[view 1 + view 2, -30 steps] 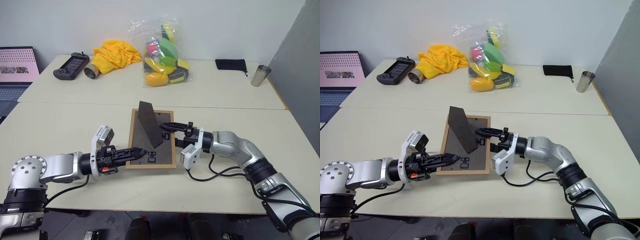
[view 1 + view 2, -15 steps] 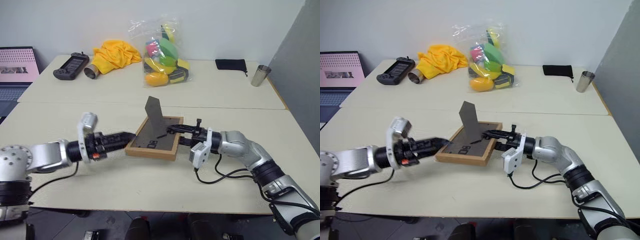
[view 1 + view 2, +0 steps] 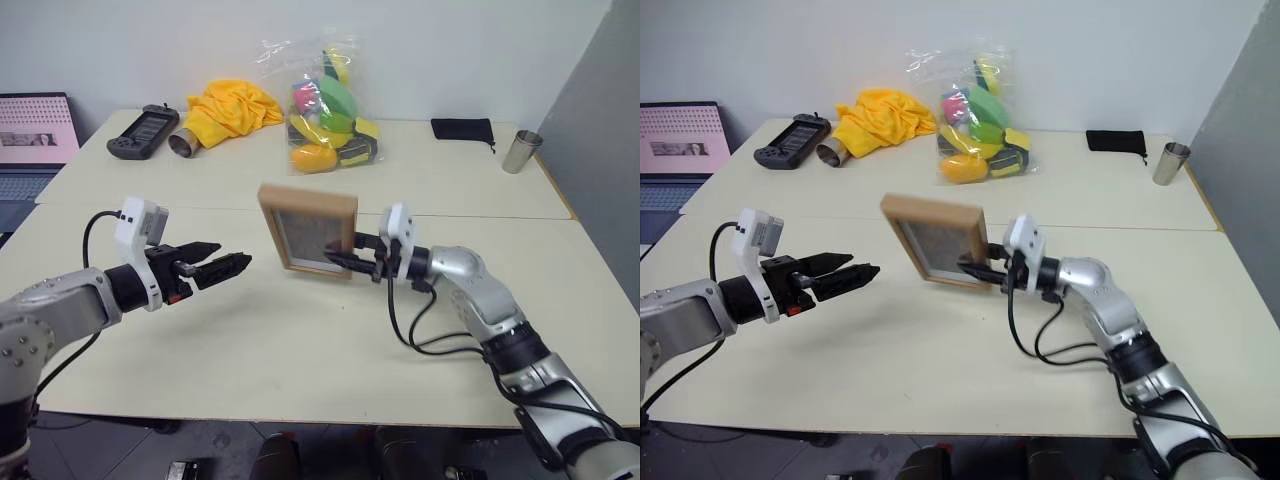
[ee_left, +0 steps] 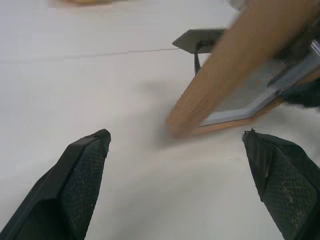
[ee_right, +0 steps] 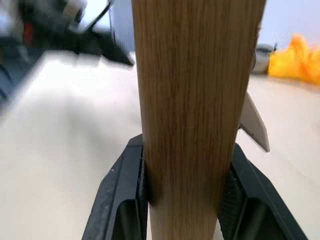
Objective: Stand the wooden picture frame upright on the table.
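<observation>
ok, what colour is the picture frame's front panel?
Grey, speckled, inside a light wood border on the wooden picture frame; clearest in the left eye view.

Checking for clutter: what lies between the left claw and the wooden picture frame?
Only bare table. In the left eye view, nothing sits between the open left claw and the wooden picture frame.

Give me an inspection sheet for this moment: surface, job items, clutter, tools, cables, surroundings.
Surface: table, pale cream, bare around the arms.
Job items: wooden picture frame raised, grey front facing the camera, tilted, not yet standing alone.
Clutter: on the adjoining table, yellow cloth, clear bag of coloured toys, handheld game console, two metal cups, black pouch.
Tools: right tool shut on the frame's right edge; left tool open, apart from the frame.
Cables: black cable looping under the right forearm.
Surroundings: laptop at left, white wall behind.
</observation>
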You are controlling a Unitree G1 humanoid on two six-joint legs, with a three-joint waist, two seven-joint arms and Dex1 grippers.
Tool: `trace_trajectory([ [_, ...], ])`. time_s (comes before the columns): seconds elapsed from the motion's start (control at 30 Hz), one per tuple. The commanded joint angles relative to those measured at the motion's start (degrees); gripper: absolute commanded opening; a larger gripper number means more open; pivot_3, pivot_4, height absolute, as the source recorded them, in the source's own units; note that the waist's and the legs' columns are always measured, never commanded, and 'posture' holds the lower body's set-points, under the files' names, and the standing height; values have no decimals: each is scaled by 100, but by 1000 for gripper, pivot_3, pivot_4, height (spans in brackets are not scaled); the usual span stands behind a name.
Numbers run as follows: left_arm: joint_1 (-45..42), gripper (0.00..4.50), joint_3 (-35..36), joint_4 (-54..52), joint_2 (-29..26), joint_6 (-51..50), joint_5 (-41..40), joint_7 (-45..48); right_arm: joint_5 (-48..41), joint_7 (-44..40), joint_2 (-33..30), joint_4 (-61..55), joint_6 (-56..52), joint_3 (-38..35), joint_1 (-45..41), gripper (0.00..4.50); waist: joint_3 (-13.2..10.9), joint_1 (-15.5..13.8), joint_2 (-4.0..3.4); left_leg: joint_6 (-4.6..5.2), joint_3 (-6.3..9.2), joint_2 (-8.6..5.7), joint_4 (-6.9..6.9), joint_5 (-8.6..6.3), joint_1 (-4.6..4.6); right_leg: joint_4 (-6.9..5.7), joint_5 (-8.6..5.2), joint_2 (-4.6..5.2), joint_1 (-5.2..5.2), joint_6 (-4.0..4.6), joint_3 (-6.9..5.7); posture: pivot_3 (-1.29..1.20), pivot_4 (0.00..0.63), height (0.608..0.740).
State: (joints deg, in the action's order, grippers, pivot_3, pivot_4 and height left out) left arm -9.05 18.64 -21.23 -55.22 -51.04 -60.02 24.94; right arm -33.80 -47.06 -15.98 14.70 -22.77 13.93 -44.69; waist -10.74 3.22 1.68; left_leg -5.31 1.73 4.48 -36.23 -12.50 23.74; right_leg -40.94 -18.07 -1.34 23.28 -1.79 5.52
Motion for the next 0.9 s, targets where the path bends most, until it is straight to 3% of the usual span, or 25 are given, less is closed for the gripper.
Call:
trace_trajectory([
  [0.03, 157, 4500, 114, -287, 29, 409, 560, 225, -242, -52, 271, 664, -936, -353, -372, 1345, 1, -2, 1, 1, 2, 0, 3, 0, 0, 3, 0, -1, 0, 0, -2, 0, 150, 740],
  [0.23, 264, 4500, 138, -250, 170, 396, 772, 436, 257, -200, 435, 955, -849, -330, -143, 1345, 1, -42, 1, 4, -5, -5, 13, -3, 16, 25, -1, 3, 7, 0, 1, 0, 150, 740],
  [0.27, 260, 4500, 123, -238, 191, 382, 799, 465, 320, -216, 429, 890, -840, -315, -66, 2045, 1, -29, 1, 4, -10, -5, 12, -3, 15, 24, -1, 4, 7, 0, 4, 0, 150, 740],
  [0.47, 15, 4500, 7, -12, 255, 350, 986, 637, 587, -260, 239, 276, -899, -314, 343, 3391, 1, -20, 2, 4, -6, -1, 12, -3, 8, 12, -1, -2, 7, -1, 1, 0, 150, 740],
  [0.63, -301, 4500, -224, 426, 259, 356, 1245, 945, 883, -201, -500, -853, -1058, -305, 935, 4449, 1, -36, 2, 4, -7, -2, 13, -3, 9, 17, -1, -2, 7, -2, 1, 0, 150, 740],
  [0.77, -559, 4500, -269, 901, 221, 313, 1339, 1276, 1006, -148, -1285, -1964, -1134, -564, 1482, 4449, 1, -36, 2, 4, -6, -2, 13, -3, 11, 19, -1, -2, 7, -2, 1, 0, 150, 740],
  [0.9, -784, 4500, -251, 1398, 4, 284, 1432, 1772, 447, -151, -1857, -3157, -1741, -1123, 1925, 4449, 0, -17, 1, 4, -5, -2, 13, -3, 10, 16, -2, -3, 8, -3, 1, 0, 150, 740],
])
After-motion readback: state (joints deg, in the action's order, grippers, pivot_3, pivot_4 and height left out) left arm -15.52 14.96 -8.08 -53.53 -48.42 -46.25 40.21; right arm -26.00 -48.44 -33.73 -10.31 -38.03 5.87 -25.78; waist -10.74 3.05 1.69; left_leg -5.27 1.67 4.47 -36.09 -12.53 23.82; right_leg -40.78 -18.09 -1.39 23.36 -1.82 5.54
